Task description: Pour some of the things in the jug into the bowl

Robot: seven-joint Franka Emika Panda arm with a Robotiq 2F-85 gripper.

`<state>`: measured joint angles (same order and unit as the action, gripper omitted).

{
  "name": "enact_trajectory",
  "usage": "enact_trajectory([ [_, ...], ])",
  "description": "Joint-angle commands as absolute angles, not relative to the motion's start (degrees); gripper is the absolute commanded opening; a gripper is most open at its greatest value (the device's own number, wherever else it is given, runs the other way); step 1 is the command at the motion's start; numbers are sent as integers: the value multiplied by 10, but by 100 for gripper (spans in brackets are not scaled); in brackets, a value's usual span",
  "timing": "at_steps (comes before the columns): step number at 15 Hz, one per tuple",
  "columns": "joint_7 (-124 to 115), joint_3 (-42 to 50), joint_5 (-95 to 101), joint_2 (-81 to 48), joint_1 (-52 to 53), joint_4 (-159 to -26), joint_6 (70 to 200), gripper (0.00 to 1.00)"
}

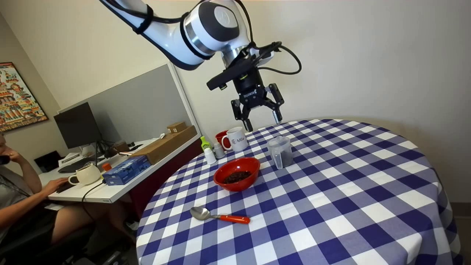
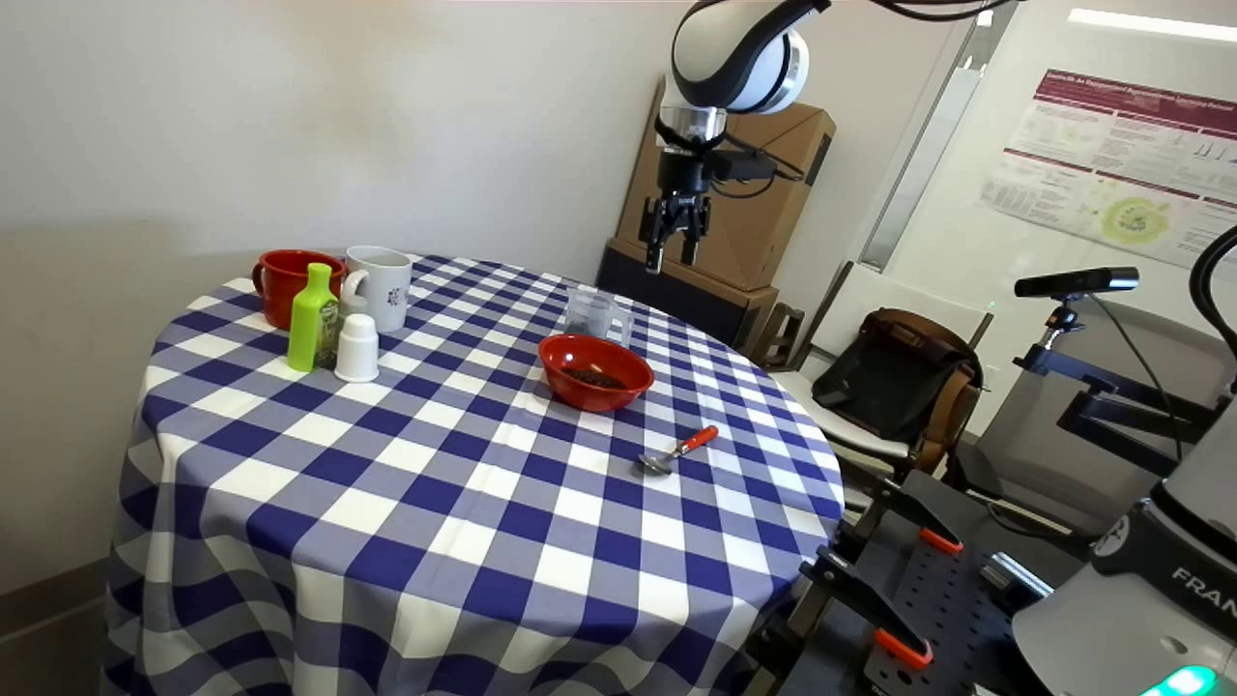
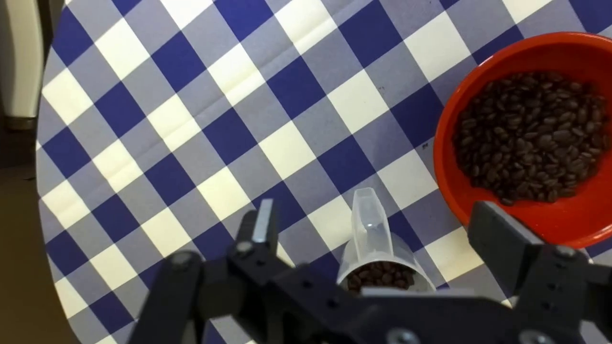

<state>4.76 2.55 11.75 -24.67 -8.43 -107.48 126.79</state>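
The see-through jug (image 1: 281, 152) stands upright on the checked tablecloth beside the bowl; it also shows behind the bowl in an exterior view (image 2: 589, 311). In the wrist view the jug (image 3: 372, 229) has its handle toward the top of the picture and holds dark brown beans (image 3: 380, 276); its lower part is hidden by the gripper. The glossy red bowl (image 1: 238, 187) holds a pile of the same beans (image 3: 530, 138); the bowl also shows in an exterior view (image 2: 594, 394). My gripper (image 1: 263, 123) is open and empty, above the jug and apart from it.
A spoon with a red handle (image 1: 222, 217) lies in front of the bowl. A white mug (image 1: 237, 139), a red mug (image 2: 288, 282), a green bottle (image 2: 311, 324) and a white shaker (image 2: 358, 350) stand together on the round table (image 2: 435, 561). A wall stands behind.
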Motion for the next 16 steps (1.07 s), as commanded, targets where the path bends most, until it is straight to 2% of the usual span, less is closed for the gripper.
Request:
enact_trajectory([
  [1, 78, 30, 87, -288, -87, -1035, 1254, 100],
  [14, 105, 24, 97, -418, -68, -928, 1271, 100],
  [15, 106, 23, 97, -429, -66, -915, 1271, 97],
  [16, 104, 23, 97, -438, -64, -904, 1270, 82],
])
